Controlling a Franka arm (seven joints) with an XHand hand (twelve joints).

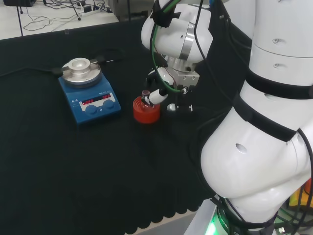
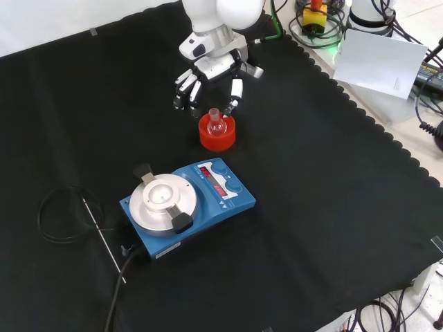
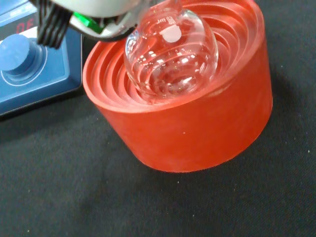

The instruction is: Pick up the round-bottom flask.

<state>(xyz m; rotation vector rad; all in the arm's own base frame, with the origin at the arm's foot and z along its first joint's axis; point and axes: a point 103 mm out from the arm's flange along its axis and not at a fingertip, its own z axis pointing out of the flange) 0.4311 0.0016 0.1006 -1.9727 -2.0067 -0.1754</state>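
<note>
Clear glass round-bottom flask point(image 2: 217, 124) seated upright in red ribbed stand point(image 2: 217, 134), 1 o'clock from stirrer point(image 2: 188, 205). Hand point(image 2: 208, 76) poised above at 12 o'clock, fingers uncurled, nothing held. Approach judged underway; descent and closing round neck needed next.

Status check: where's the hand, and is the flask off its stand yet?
Hand open, fingers either side of the flask neck. Flask seated in the red stand, not lifted. Blue hotplate beside it, clear of the hand.

In the wrist view, the round-bottom flask point(image 3: 170, 54) is being cut off at the neck by a blurred part of the hand point(image 3: 94, 17), and the blue magnetic stirrer point(image 3: 29, 64) is being cropped by the edge. Contact between fingers and flask cannot be told.
</note>
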